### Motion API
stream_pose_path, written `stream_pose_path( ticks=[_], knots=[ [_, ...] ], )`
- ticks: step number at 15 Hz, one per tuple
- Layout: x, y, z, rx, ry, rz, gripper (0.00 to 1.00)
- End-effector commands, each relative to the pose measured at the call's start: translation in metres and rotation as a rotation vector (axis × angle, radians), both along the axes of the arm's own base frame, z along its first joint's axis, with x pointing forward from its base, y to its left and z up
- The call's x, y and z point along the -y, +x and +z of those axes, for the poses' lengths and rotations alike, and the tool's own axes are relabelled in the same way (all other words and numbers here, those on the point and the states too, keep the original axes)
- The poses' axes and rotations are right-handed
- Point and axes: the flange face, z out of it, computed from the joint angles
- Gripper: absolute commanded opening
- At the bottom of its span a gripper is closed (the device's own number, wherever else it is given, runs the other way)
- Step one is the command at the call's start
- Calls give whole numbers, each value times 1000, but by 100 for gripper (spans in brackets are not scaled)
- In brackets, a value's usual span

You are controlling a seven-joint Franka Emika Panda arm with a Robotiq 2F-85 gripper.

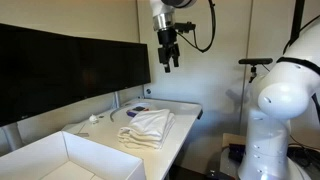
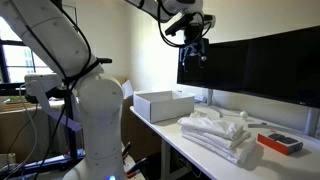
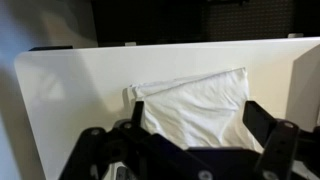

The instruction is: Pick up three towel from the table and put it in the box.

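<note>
The pincer (image 1: 168, 60) hangs high above the towels (image 1: 148, 127), its fingers spread wide and holding nothing. The towels lie in a folded stack on the desk (image 1: 186, 122), just beside the monitors (image 1: 70, 60). The open box (image 1: 70, 158) stands near the towels on the same desk.
</note>
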Motion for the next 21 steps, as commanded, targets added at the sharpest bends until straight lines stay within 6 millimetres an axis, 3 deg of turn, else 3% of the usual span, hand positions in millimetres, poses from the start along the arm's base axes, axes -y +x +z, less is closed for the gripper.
stream_pose_path(
  ticks=[1,13,21],
  knots=[
    [0,0,1,-1,0,0,100],
    [1,3,1,10,-2,-12,100],
    [22,10,-7,117,36,-336,100]
  ],
)
